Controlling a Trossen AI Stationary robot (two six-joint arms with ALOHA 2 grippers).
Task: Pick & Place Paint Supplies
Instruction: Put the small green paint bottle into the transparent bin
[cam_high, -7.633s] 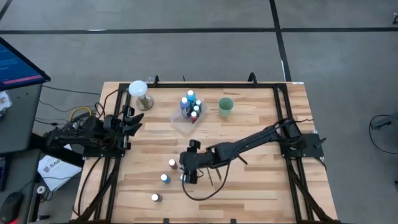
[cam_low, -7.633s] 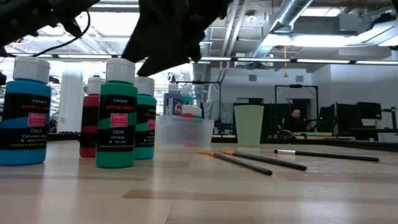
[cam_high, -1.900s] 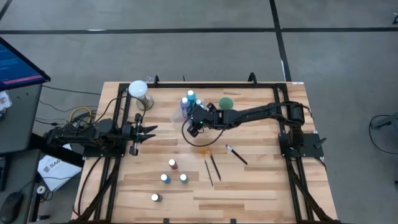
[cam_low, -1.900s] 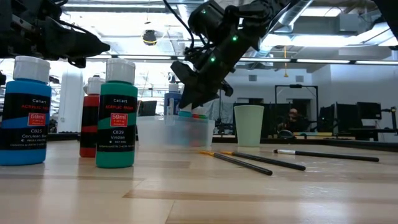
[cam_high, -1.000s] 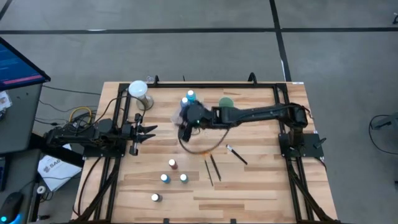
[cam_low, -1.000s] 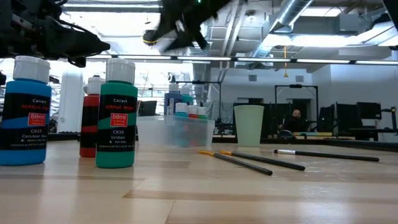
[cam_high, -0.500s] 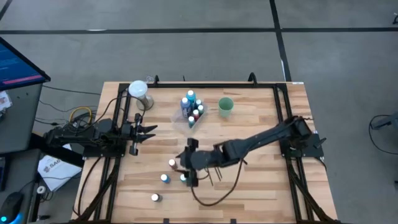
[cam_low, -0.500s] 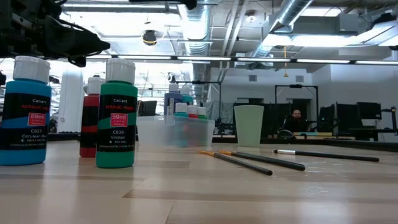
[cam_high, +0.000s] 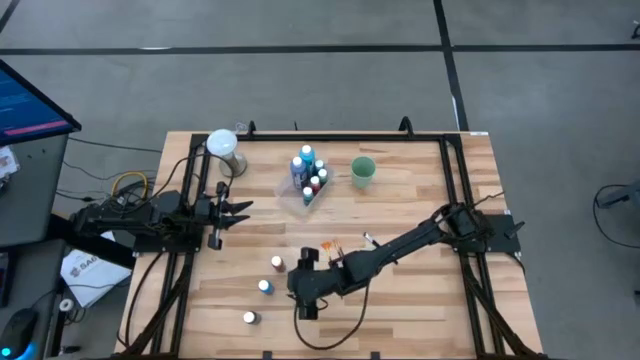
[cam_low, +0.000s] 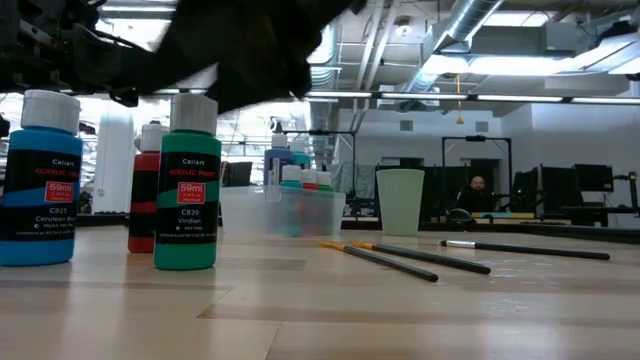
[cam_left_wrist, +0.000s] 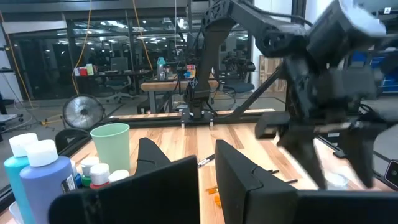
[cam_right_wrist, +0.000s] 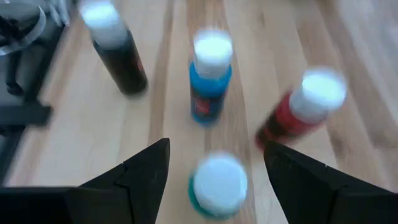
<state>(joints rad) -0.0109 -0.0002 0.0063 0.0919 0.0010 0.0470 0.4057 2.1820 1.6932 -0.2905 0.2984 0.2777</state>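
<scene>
Several small white-capped paint bottles stand on the table's near left part: a dark one, a blue one, a red one and a green one. My right gripper hovers open above the green bottle, a finger on either side of its cap, touching nothing. In the high view the right gripper hides that bottle. More bottles stand in the clear tray at the far middle. Brushes lie flat right of the bottles. My left gripper waits shut at the left edge.
A green cup stands right of the tray. A white round-topped object stands at the far left corner. Black frame rails run along the table's sides. Bare wood lies near the front edge.
My right gripper has swung from above the tray toward the table's near edge and down, and now hangs over the loose bottles. A teal bottle has gone from the table into the tray; the other loose bottles and the brushes have stayed where they were.
</scene>
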